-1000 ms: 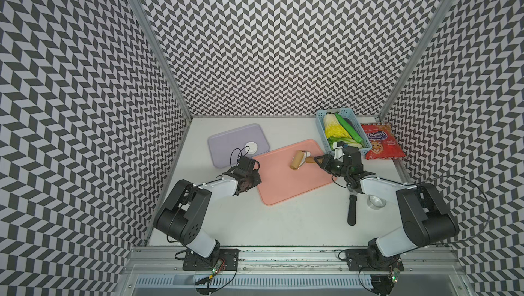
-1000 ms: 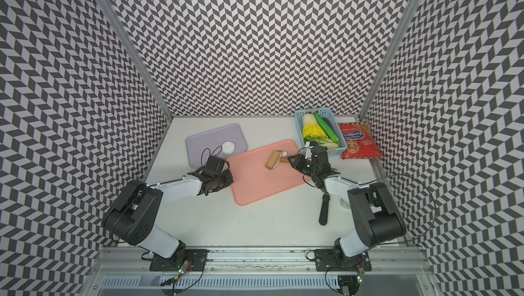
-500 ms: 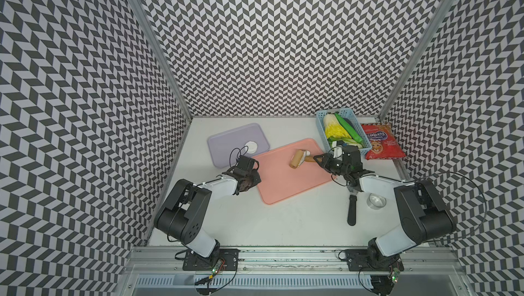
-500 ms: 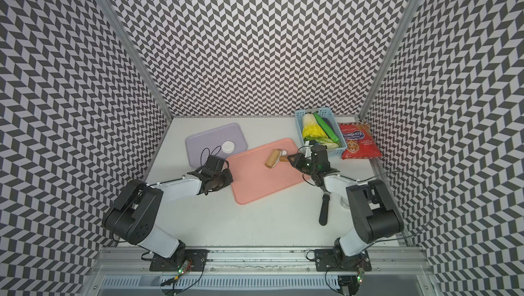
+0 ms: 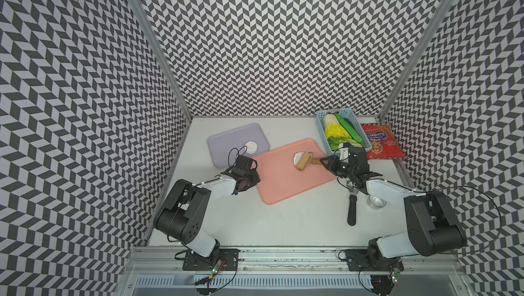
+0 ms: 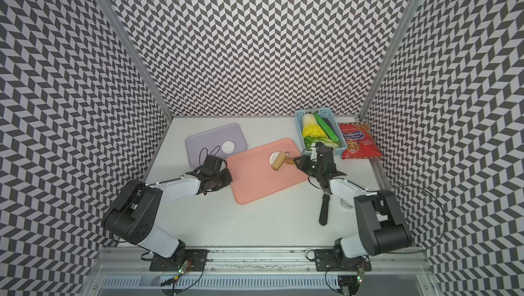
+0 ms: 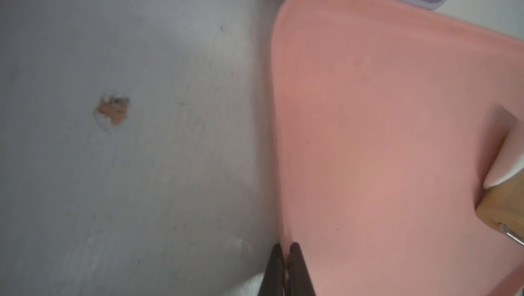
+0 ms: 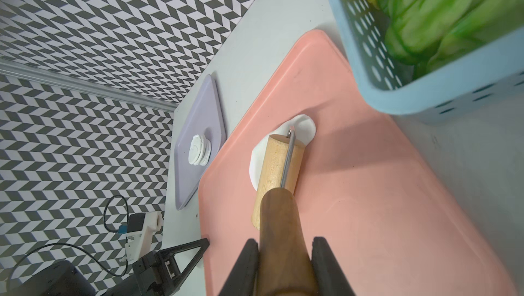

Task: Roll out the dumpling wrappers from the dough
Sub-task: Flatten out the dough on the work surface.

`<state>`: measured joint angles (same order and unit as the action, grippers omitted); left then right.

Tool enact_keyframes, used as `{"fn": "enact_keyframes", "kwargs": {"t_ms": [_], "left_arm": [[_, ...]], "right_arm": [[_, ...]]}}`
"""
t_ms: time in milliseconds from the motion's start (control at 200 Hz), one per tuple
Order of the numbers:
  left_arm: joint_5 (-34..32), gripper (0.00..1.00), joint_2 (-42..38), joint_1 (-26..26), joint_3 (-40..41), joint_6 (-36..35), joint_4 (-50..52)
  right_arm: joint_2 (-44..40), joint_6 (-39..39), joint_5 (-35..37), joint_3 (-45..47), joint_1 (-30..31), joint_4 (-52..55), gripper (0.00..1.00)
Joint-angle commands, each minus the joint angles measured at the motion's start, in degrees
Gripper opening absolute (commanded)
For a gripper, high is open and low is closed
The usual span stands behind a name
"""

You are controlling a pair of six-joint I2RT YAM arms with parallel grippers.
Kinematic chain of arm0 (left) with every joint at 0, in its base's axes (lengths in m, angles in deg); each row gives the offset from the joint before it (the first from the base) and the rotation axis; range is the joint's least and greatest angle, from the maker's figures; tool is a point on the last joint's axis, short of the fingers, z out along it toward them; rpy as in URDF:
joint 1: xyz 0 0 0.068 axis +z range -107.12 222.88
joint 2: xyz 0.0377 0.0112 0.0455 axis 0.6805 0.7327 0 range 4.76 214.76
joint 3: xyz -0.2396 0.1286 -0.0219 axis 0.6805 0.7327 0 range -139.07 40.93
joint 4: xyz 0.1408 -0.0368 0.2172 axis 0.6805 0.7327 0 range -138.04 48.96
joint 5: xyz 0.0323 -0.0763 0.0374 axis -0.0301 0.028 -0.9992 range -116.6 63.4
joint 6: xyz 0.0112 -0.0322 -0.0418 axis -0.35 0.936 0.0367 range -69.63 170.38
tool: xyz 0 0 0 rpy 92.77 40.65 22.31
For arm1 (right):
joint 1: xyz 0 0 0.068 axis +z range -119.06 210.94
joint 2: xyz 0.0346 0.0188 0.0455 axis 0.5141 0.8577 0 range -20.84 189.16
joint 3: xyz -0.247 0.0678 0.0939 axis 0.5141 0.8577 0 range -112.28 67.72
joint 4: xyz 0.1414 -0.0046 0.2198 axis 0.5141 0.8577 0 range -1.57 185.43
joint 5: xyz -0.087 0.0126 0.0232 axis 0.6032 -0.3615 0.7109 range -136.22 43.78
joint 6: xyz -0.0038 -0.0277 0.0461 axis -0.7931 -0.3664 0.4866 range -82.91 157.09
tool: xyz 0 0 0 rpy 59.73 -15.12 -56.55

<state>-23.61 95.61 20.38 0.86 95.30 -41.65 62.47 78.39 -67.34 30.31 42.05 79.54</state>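
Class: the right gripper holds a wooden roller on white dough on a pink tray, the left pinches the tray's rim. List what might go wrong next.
1. The soft white dough may stick to the wooden roller and lift or tear.
2. The left gripper pinches only one rim of the pink rectangular tray, so a hard stroke could pivot it.
3. The right gripper works close to the blue perforated basket and could bump it.

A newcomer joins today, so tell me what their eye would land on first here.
The right gripper clamps a wooden roller by its handle, resting it on white dough on the pink tray. A stack of wrappers sits on the purple tray beside it, and the left gripper pinches the pink tray's rim.
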Motion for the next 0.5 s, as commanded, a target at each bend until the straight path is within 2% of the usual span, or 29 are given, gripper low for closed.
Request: {"fn": "enact_keyframes", "kwargs": {"t_ms": [0, 315, 496], "left_arm": [[-1.9, 0.00, 3.4, 0.8, 4.3, -4.4, 12.2], [-2.3, 0.00, 3.9, -1.5, 3.4, -5.6, 13.6], [-3.2, 0.00, 1.0, -2.1, 4.1, -6.4, 15.9]], "right_arm": [[0.4, -4.3, 13.8, 2.2, -2.0, 16.7, 0.00], [-5.7, -5.4, -3.1, -8.7, 0.7, 11.8, 0.00], [-8.3, -5.5, -4.7, -13.1, 3.0, 12.9, 0.00]]}}
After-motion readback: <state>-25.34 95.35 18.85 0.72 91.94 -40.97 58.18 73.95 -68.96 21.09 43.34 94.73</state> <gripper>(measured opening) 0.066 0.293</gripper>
